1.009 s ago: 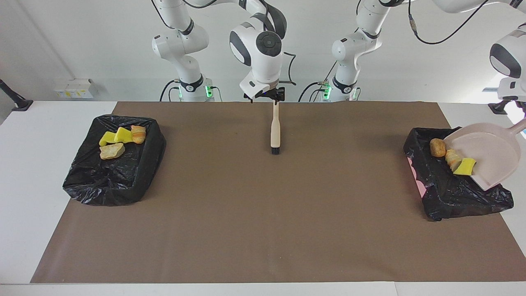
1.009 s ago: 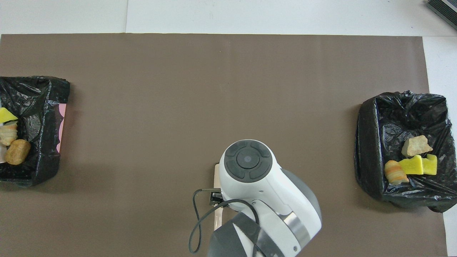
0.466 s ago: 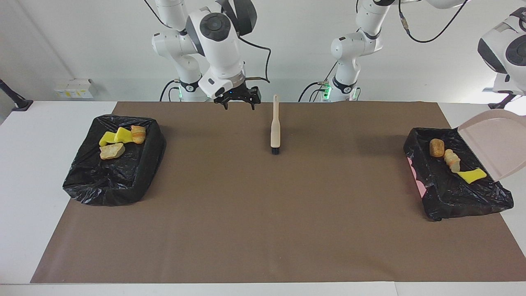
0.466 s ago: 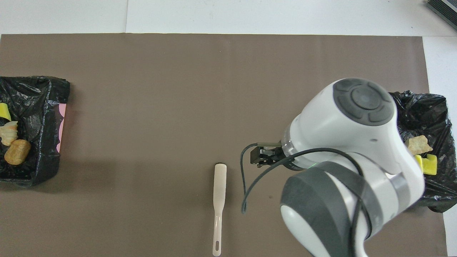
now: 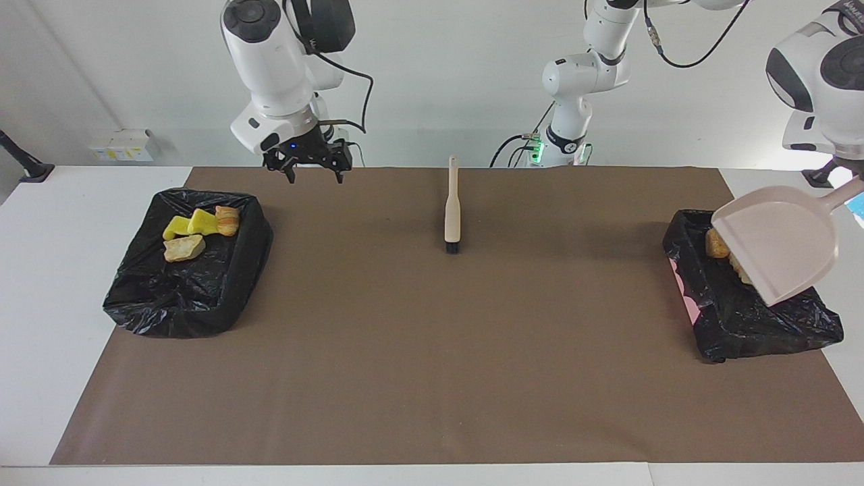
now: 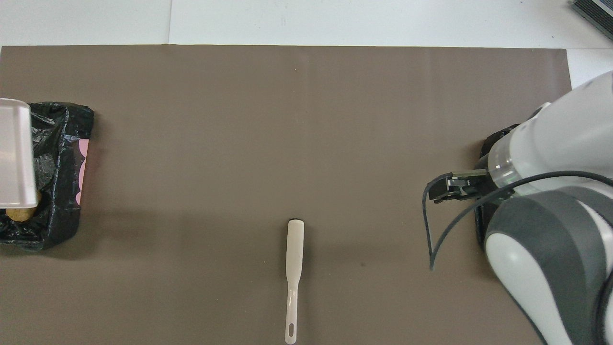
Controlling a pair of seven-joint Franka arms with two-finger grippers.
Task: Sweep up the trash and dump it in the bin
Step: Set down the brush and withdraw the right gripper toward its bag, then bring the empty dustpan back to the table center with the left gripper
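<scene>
My left hand (image 5: 852,190) is clamped on the dustpan (image 5: 776,243) over the bin (image 5: 742,317); right hand (image 5: 310,162) apart; I'd tip steeply and shake gently.

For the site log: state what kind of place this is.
Most likely a robotics lab test bench, not a home. Two robot arms are mounted at a table covered with a brown mat. Staged props sit on it: bag-lined bins, foam trash and a brush.
</scene>
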